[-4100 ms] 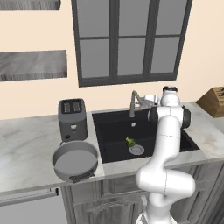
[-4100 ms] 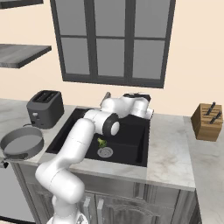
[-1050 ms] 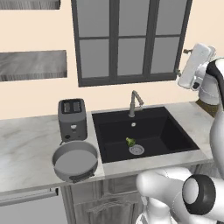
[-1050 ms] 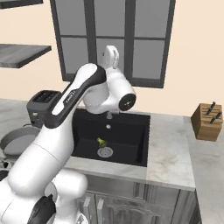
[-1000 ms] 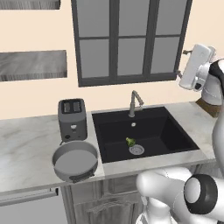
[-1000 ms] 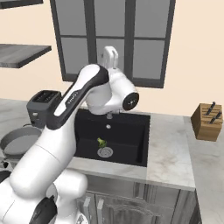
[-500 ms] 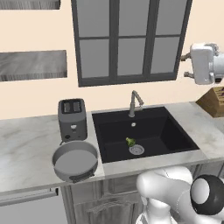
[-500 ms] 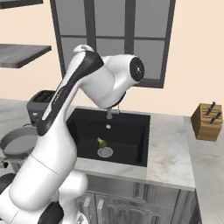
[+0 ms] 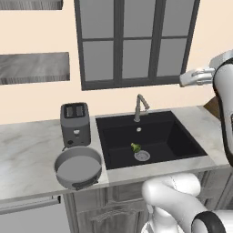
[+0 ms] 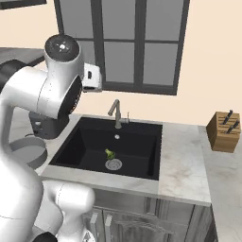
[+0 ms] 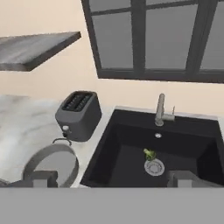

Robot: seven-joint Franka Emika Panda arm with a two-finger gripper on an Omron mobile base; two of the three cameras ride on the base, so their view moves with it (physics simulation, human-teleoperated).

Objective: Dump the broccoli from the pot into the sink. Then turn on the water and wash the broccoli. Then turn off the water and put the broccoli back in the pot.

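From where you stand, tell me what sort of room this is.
A kitchen, rendered rather than real: a black sink with a faucet set in a marble counter, a two-slot toaster, and a knife block.

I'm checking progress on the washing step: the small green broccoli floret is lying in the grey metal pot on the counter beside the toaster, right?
Not quite. In the left base view, the small green broccoli floret lies in the black rectangular sink, next to the round silver drain. The wide grey metal pot beside the dark grey toaster is empty.

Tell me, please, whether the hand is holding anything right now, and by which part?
Nothing is held: the hand is open and raised high above the counter, and the broccoli lies in the sink beside the drain.
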